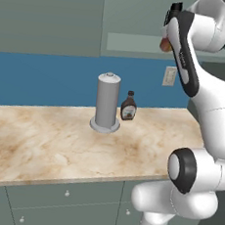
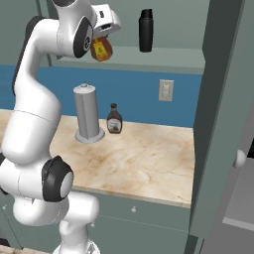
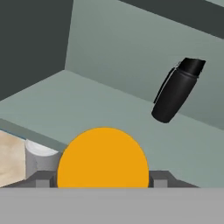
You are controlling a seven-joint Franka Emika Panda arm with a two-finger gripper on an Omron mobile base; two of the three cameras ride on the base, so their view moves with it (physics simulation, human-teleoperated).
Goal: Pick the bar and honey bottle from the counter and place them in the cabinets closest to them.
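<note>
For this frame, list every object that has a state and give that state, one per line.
honey bottle: held in the gripper, lifted to the cabinet shelf's front edge, not set down.
gripper: shut on the honey bottle.
cabinet door: swung open.
black flask: upright on the cabinet shelf.
dark brown bottle: upright on the counter, capped.
paper towel holder: upright on the counter.

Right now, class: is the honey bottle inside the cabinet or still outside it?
Outside, just at the shelf edge. The gripper holds the honey bottle in front of the open cabinet.
</note>
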